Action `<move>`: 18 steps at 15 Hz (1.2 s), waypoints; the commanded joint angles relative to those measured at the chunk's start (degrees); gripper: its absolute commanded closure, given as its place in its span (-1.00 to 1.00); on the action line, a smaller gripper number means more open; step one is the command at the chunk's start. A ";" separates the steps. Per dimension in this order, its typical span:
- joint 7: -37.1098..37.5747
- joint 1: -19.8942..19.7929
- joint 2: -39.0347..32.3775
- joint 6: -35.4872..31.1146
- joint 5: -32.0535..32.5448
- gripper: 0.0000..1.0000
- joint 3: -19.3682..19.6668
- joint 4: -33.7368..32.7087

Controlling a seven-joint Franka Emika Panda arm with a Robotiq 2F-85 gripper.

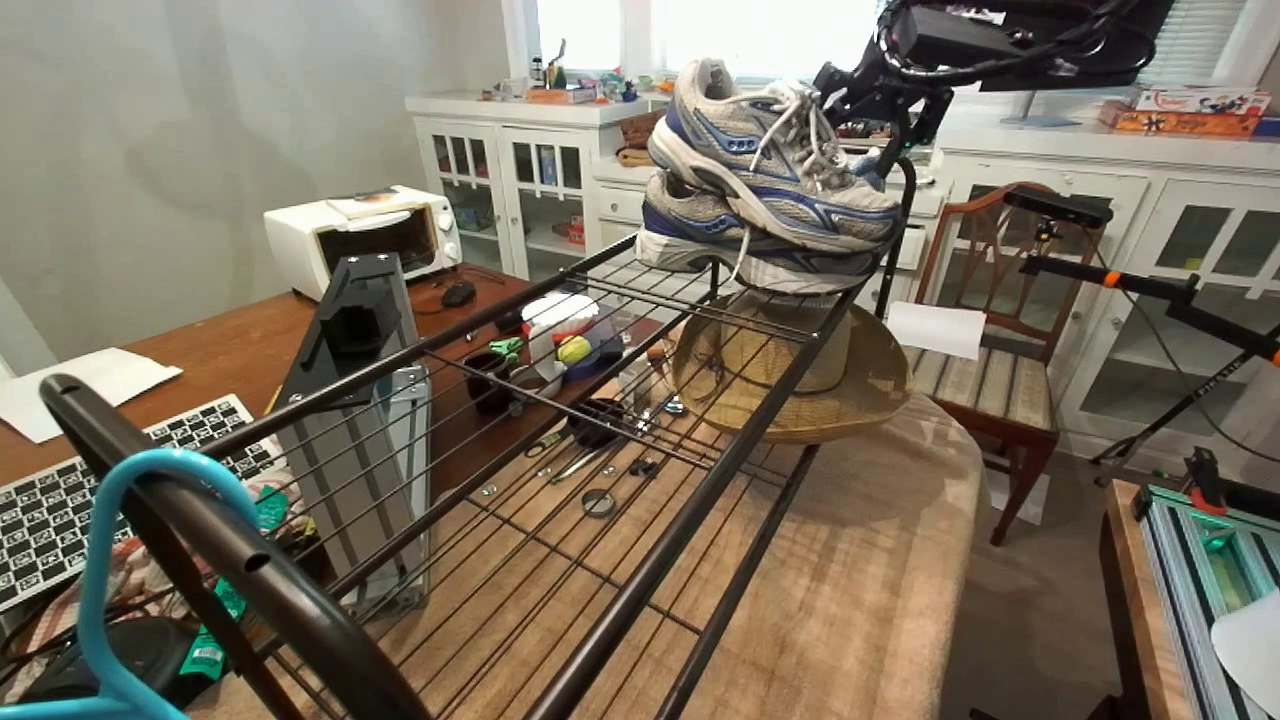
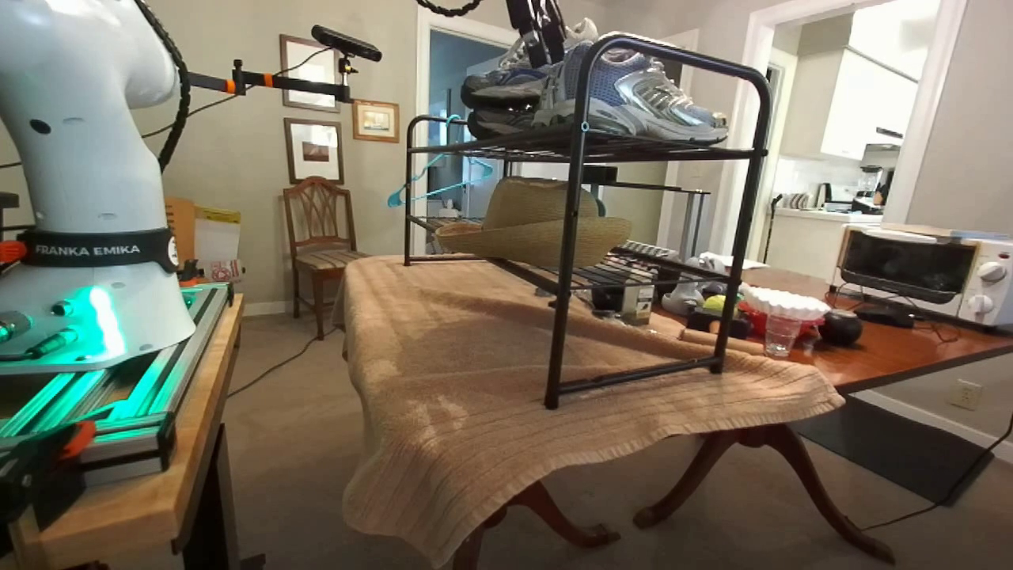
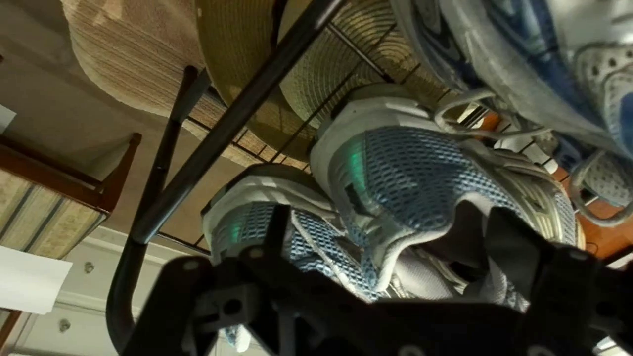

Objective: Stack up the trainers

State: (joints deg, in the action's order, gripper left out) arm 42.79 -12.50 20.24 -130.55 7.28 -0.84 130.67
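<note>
Window (image 1: 765, 30) overexposed, top centre, in an exterior view; green glare on my base (image 2: 134, 305), left, in an exterior view. Wrist view dim, my gripper (image 3: 388, 217) near-black.

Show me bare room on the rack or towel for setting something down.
Bare: top shelf between trainers and blue hanger; towel between rack legs and its robot-side edge. Crowded: the trainers' end, around the claw, with the straw hat below.
</note>
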 commanded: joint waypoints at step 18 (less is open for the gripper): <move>11.77 1.19 -9.55 7.10 -3.42 0.49 2.66 -8.06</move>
State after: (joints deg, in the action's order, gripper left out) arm 53.06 -12.42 12.14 -125.46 5.65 0.79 124.69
